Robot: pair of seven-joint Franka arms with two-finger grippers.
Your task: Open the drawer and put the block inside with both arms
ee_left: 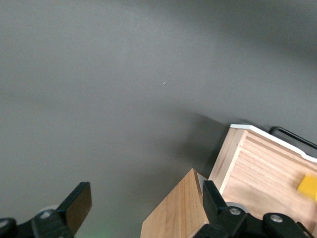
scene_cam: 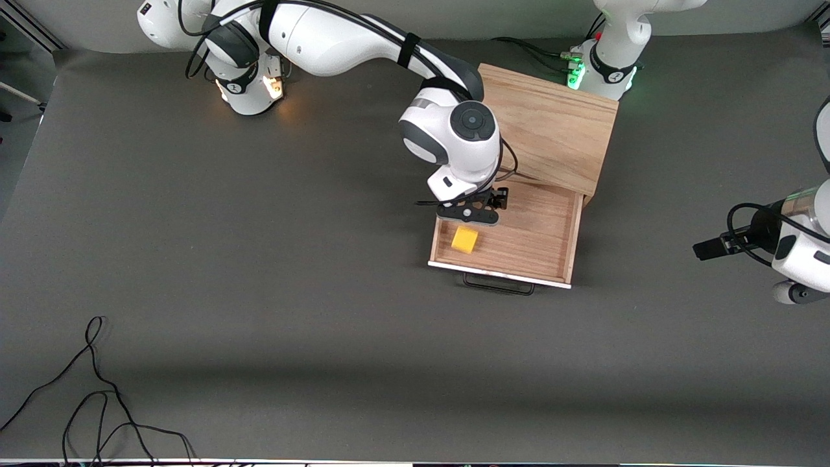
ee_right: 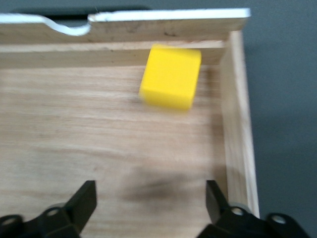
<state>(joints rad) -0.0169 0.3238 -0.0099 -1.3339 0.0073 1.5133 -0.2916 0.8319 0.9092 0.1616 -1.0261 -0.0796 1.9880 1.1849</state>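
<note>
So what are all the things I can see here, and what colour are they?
block: one, bright yellow, lying in the open drawer, free of both grippers
drawer: one, light wood with white front and black bar handle, pulled out of the cabinet
cabinet: one, light wood, between the arm bases
table: one, dark grey
cable: one, black, loose on the table's edge nearest the front camera
right gripper: one, black, open, over the drawer above the block
left gripper: one, black, open, waiting at the left arm's end of the table

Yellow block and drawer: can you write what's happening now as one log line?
drawer: open | block: inside, lying free | right gripper: open, over drawer | left gripper: open, waiting off toward left arm's end
</note>
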